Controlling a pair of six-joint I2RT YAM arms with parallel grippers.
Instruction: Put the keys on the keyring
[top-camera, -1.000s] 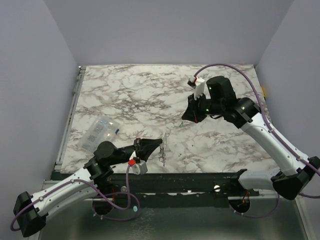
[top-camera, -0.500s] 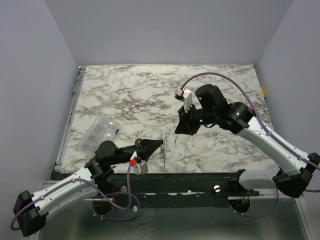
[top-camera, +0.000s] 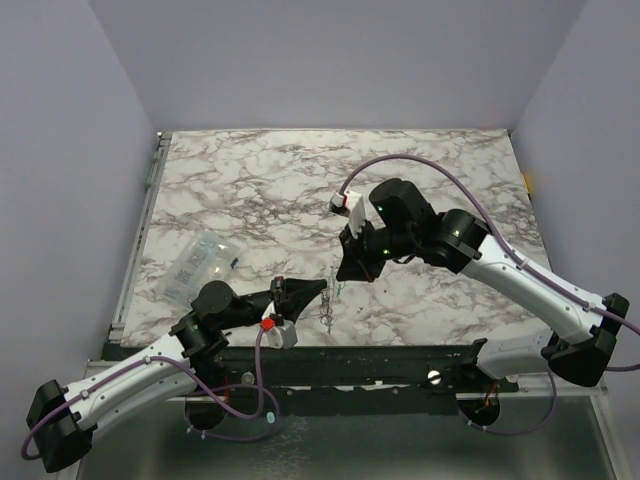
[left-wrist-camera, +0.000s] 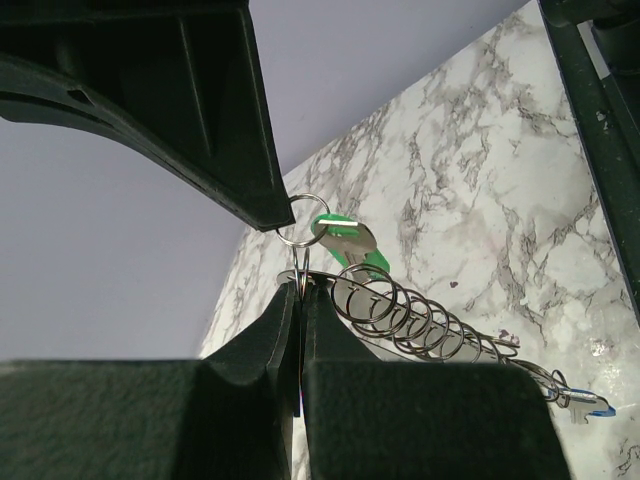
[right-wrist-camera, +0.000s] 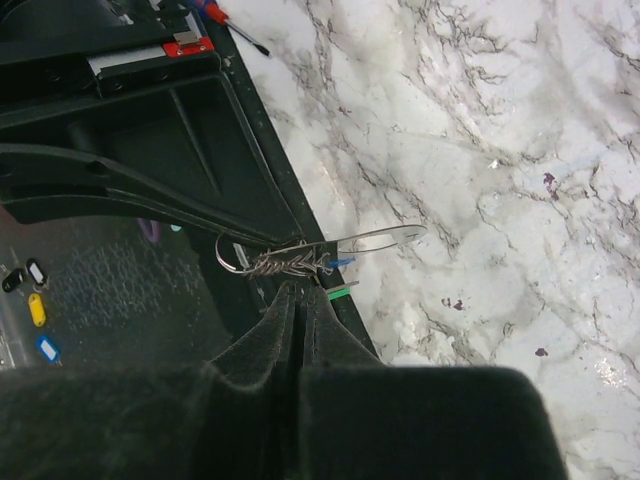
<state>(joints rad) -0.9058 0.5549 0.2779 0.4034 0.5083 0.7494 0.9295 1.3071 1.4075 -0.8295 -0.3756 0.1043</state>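
Note:
My left gripper is shut on the keyring, near the table's front edge. The silvery loop pokes up between its fingertips, and the chain of small rings trails off to the right. The blue key hangs at the chain's far end. My right gripper is shut on the green key, pinching it by its small ring. That key hangs right above the keyring, touching or nearly touching it. The green key sticks out beside the right fingertips.
A clear plastic bag lies on the marble table at the left, behind the left arm. The black arm-mount rail runs along the near edge. A red-handled screwdriver lies beside it.
The right arm has swung left and toward the near edge, carrying the green key down to the keyring. The left arm and keyring have stayed put.

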